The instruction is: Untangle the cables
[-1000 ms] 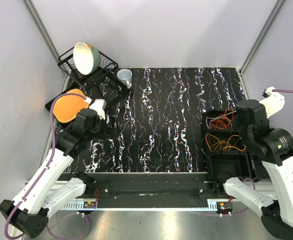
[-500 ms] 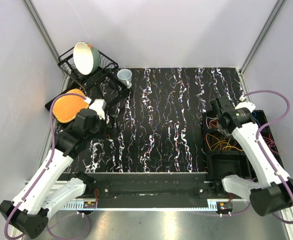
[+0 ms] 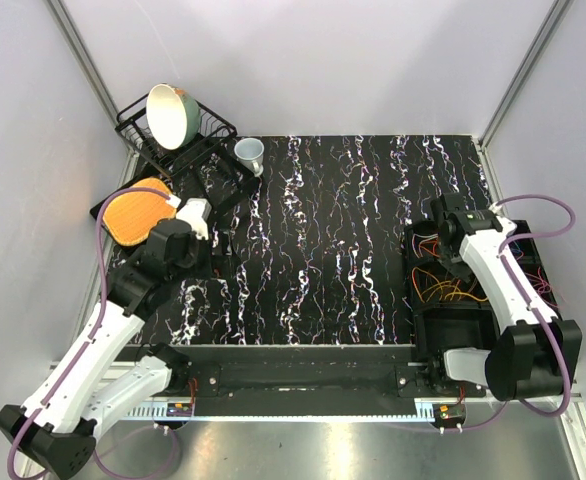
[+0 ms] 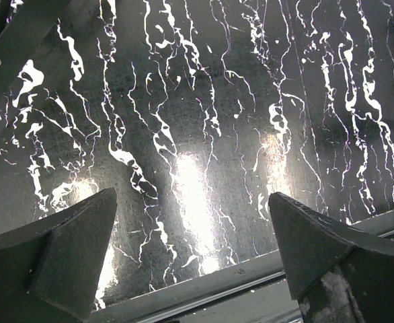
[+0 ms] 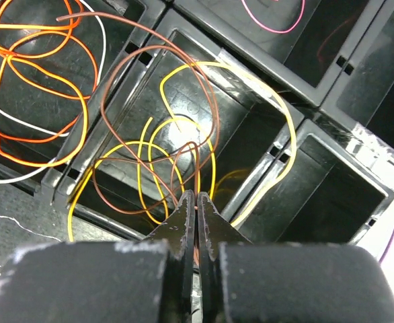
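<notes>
Our cables point(image 3: 448, 290) sit looped in the tray point(image 3: 461, 330) at the right edge of the surface point(image 3: 333, 230). They look light, floppy and snaggy, so we'd grab single strands near a free end. The right tool point(image 5: 196, 196) looks pinched on a brown strand, and the left tool point(image 4: 190, 202) gapes wide.

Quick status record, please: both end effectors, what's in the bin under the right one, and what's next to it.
left end effector: open, holding nothing, above the table
right end effector: shut, apparently pinching the brown cable at its tips
bin below it: brown cable looped through the yellow cable
neighbouring bin: orange cables, loose loops
untangling: not yet done
</notes>
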Controlling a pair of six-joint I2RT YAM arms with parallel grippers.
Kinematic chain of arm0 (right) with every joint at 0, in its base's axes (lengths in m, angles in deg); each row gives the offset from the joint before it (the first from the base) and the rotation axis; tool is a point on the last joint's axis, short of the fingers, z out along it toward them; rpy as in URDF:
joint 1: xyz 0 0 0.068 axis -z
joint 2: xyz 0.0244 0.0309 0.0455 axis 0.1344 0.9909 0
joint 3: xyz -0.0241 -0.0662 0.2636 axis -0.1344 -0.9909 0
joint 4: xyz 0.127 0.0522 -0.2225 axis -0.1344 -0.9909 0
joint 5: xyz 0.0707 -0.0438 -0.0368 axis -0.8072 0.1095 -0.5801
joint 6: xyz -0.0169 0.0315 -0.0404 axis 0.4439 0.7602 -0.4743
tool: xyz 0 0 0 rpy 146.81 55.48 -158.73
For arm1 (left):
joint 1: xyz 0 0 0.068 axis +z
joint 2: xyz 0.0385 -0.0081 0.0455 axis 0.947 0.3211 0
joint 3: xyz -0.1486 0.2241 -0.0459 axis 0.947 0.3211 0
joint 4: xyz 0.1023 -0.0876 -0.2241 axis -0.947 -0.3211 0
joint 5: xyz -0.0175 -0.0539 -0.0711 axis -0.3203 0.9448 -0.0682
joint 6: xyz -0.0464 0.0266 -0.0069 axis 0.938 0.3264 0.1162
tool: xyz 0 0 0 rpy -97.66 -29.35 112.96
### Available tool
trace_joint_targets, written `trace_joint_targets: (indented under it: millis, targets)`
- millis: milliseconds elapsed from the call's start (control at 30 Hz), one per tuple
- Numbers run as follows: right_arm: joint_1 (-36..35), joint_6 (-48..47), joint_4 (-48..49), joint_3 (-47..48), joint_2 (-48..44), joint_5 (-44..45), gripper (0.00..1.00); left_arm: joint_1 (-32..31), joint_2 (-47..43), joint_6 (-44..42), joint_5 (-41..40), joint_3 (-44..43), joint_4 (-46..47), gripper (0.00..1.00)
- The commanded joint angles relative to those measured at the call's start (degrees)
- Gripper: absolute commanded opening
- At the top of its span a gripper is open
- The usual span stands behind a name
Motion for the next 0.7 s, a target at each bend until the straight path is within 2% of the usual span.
trace_joint_targets:
  millis: [0, 100, 233, 433, 467, 567, 600, 667]
  targets:
    - [0.38, 4.94, 1.3, 1.32, 0.26, 1.75, 0.0, -0.92, -0.78, -1.03, -0.48, -0.26, 2.77, 0.99]
    - [0.47, 6.18, 4.72, -2.26, -1.14, 1.5, 0.0, -1.97, 0.62, -1.12, -0.57, -0.43, 2.86, 0.99]
    - [0.73, 5.83, 14.81, -8.17, -2.03, -2.8, 0.0, -2.06, 0.37, -1.12, -1.09, -0.43, 2.77, 0.99]
    - [0.9, 4.08, 15.89, -8.62, 4.38, -4.56, 0.01, -2.15, 0.01, -1.12, -1.8, -0.43, 2.6, 0.99]
    - [0.9, 3.55, 15.81, -8.01, 4.74, -5.01, 0.07, -2.15, 0.01, -1.12, -1.8, -0.43, 2.6, 0.99]
    - [0.9, 1.27, 14.05, -4.85, 1.69, -5.01, 0.44, -2.15, 0.1, -1.03, -1.8, -0.35, 2.6, 0.99]
    - [0.82, -0.22, 13.7, -3.71, 0.45, -4.58, 0.71, -2.15, 0.1, -1.12, -1.89, -0.43, 2.51, 0.99]
    - [0.82, -3.47, 13.26, -1.33, -3.23, -3.96, 0.98, -2.15, -0.16, -1.12, -2.06, -0.43, 2.51, 0.99]
